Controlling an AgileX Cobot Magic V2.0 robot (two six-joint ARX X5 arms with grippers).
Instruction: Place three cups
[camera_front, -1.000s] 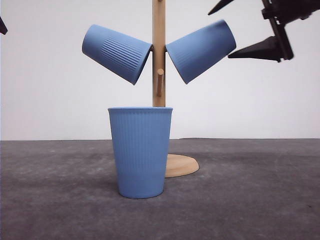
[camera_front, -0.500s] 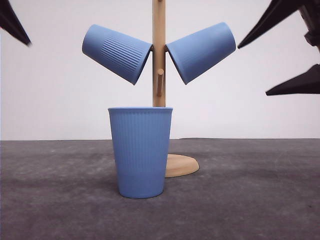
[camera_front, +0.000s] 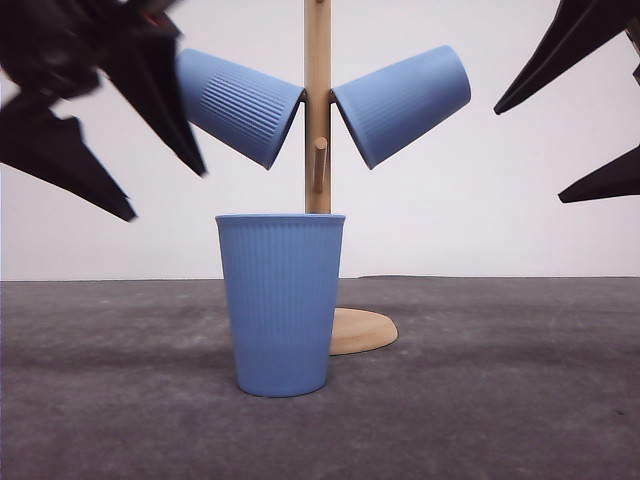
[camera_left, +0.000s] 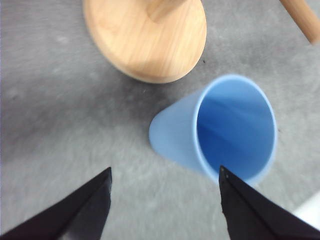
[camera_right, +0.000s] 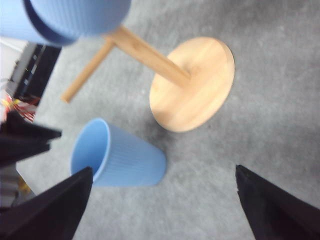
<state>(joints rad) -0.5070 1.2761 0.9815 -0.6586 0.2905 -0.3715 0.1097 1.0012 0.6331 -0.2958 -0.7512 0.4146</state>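
One light-blue ribbed cup (camera_front: 281, 305) stands upright on the grey table in front of the wooden rack (camera_front: 318, 100). Two more cups hang tilted on its pegs, one on the left (camera_front: 240, 105) and one on the right (camera_front: 402, 102). My left gripper (camera_front: 165, 192) is open and blurred, high up just left of the left hanging cup and holding nothing. From above, the upright cup (camera_left: 220, 130) lies ahead of the open left gripper (camera_left: 165, 170), near one finger. My right gripper (camera_front: 530, 155) is open and empty, right of the right hanging cup. The upright cup (camera_right: 117, 160) also appears in the right wrist view.
The rack's round wooden base (camera_front: 365, 330) sits just behind and right of the upright cup. A bare peg (camera_front: 320, 165) points forward from the pole. Grey table stretches to both sides, with a white wall behind.
My left gripper has swung in from the upper left corner, down and right toward the left hanging cup. My right gripper has pulled back rightward from the right hanging cup. The cups stayed still.
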